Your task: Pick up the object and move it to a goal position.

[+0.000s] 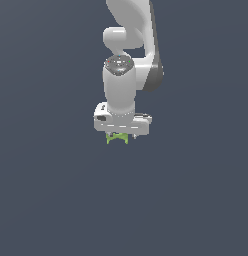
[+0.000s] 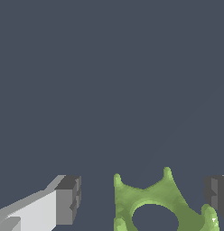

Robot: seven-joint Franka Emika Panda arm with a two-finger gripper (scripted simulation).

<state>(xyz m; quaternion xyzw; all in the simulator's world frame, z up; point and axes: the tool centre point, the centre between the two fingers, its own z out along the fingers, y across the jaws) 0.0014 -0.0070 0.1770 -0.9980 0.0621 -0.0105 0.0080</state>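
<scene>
Lining up the grab
Gripper [image 2: 143,198] is sitting wide open around the green object [image 2: 156,205], probably needing to close next.

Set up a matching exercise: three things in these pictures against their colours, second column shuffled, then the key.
Things:
1. ring piece
2. arm
3. finger pads of the hand

Colours:
A. dark grey
B. lime green
C. white

Pairs: 1-B, 2-C, 3-A
</scene>
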